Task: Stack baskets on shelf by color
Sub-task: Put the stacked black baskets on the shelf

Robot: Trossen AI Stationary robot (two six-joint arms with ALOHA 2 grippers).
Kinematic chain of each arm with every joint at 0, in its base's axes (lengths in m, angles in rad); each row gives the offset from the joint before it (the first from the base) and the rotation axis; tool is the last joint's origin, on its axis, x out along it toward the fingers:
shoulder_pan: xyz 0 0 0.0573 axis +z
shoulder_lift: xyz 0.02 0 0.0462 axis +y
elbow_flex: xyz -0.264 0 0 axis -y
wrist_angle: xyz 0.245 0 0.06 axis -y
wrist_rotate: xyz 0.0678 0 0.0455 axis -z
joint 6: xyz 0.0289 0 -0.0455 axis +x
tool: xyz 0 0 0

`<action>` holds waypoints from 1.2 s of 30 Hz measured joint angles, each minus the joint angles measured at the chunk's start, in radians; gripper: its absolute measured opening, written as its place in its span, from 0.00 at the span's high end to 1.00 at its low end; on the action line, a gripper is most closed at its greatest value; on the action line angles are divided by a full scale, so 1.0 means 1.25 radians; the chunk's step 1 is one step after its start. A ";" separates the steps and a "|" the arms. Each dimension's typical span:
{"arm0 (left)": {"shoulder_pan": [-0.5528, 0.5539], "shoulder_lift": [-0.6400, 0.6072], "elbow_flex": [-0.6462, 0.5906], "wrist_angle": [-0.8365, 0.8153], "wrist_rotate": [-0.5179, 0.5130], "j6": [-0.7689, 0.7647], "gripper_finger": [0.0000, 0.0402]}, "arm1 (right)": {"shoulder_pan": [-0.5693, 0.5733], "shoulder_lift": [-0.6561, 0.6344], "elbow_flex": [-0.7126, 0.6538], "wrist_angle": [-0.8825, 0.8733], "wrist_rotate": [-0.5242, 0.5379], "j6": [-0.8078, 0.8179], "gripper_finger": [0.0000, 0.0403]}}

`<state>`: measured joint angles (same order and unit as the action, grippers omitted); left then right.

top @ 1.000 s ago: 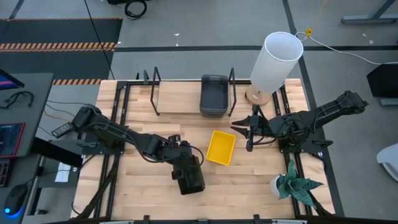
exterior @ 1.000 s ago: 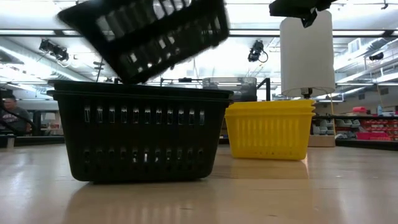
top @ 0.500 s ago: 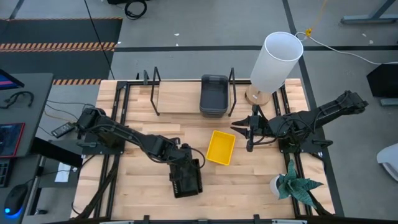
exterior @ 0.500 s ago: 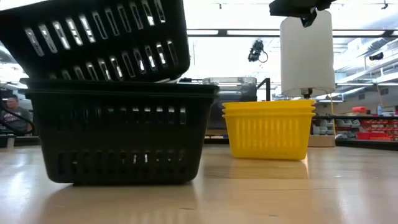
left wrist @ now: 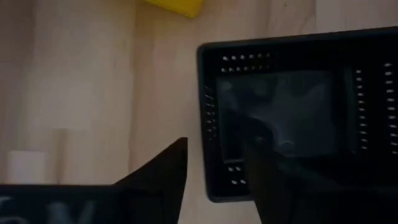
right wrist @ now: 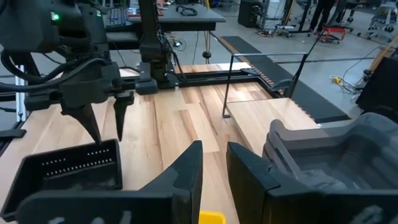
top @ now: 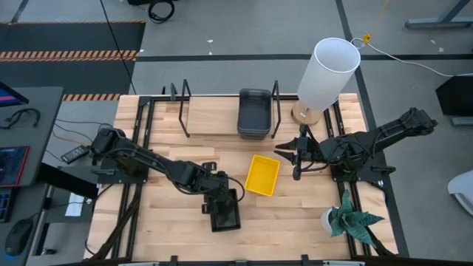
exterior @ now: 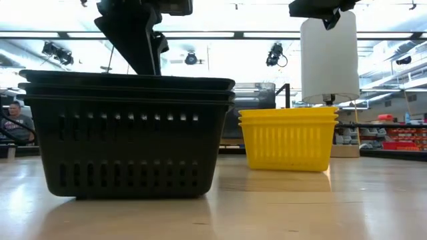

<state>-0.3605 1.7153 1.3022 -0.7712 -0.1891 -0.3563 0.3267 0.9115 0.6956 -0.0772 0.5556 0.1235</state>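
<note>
On the light plank surface (top: 148,222), a nested stack of black rectangular plastic baskets with slotted sides (top: 225,212) sits toward the near edge, left of centre; the low view shows their rims (exterior: 127,83) lying level one over another. The left claw (top: 216,193) stands just above the stack's far rim with its two dark fingers (right wrist: 118,118) spread apart and gripping nothing; in the left wrist view one finger (left wrist: 163,171) hangs outside the basket wall and the other over the gridded bottom. A stack of bright yellow plastic baskets (top: 262,175) rests just beyond and to the right, near the black ones but apart. Smooth dark grey baskets (top: 253,112) are piled on the low light-wood shelf (top: 211,118) at the back, against its right black wire upright. The right claw (top: 297,157) hovers beside the yellow stack, fingers parted and empty, near a tall white cylindrical lamp (top: 327,74). A small green plant (top: 347,219) stands at the surface's right front corner.
</note>
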 joint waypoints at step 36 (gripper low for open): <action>-0.163 -0.001 0.000 0.167 0.051 -0.056 0.71 | 0.003 0.052 0.000 0.031 0.008 0.035 0.81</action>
<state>-0.5640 1.7138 1.3018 -0.5628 -0.1248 -0.4257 0.3307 0.9759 0.6956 -0.0384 0.5661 0.1667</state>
